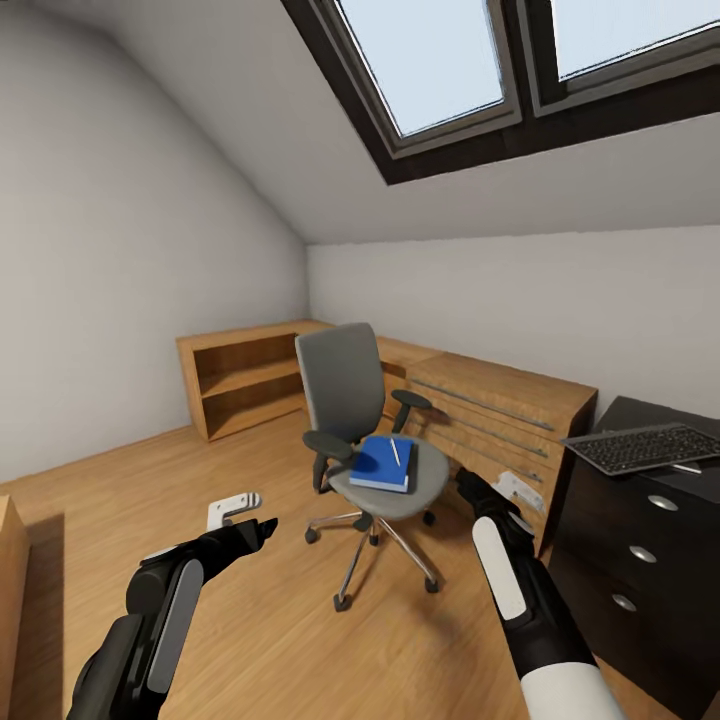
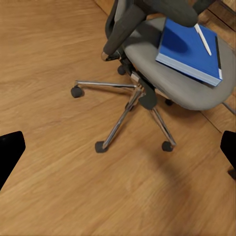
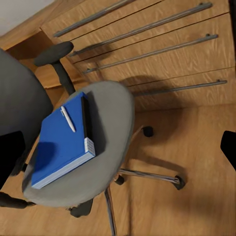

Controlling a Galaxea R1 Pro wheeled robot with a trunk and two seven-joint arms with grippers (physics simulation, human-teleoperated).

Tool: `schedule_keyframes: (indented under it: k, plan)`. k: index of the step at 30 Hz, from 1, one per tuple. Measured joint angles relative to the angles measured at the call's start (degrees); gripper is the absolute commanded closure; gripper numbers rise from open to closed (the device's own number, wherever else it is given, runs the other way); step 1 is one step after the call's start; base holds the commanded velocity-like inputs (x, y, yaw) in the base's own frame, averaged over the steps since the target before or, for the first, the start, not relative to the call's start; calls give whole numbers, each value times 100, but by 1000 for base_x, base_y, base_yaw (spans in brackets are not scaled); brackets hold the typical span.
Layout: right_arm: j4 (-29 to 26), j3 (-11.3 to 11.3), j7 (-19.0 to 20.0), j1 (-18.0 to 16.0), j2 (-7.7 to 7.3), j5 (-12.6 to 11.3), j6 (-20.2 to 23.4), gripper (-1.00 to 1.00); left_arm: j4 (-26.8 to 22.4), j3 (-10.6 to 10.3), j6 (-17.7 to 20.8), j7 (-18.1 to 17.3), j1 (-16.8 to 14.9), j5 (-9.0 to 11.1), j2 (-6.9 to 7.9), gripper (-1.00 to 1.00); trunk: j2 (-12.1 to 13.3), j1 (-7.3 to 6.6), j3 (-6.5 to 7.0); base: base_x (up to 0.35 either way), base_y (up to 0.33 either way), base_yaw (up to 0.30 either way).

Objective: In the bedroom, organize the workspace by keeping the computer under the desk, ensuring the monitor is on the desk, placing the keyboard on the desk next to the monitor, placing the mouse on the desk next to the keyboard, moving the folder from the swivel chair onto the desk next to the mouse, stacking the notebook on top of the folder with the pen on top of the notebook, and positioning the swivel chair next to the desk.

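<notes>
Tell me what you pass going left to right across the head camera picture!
Wooden shelf → swivel chair with the blue book and pen on its seat → wooden drawers → keyboard on the black cabinet.

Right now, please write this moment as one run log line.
left gripper: open, empty | right gripper: open, empty | blue book with pen: on swivel chair

Looks like an attic room at home: sloped ceiling with skylights (image 1: 480, 60), wood floor (image 1: 270, 620), swivel chair (image 1: 360, 430), wooden drawers (image 1: 500, 420).
</notes>
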Motion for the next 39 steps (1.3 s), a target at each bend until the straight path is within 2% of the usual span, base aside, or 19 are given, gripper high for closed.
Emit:
schedule_keyframes:
  k: [10, 19, 26, 39]
  plan:
    - [-13, 8, -2, 5, 0, 0, -15, -100, 0, -1, -3, 0, 2, -3, -8, -100, 401, -220, 180, 0, 0, -7]
    - [-16, 7, -3, 7, -1, -1, -26, -100, 2, -2, -4, 0, -1, -5, -9, -100, 762, -417, 341, 0, 0, -248]
    - [-15, 8, -3, 7, -1, -1, -35, -100, 18, -2, -1, 0, -1, 1, -9, -100, 764, -418, 342, 0, 0, -237]
    - [4, 9, 7, 6, 0, -1, -34, -100, 25, -1, -3, -3, 1, -3, -5, -100, 764, -418, 342, 4, 0, -22]
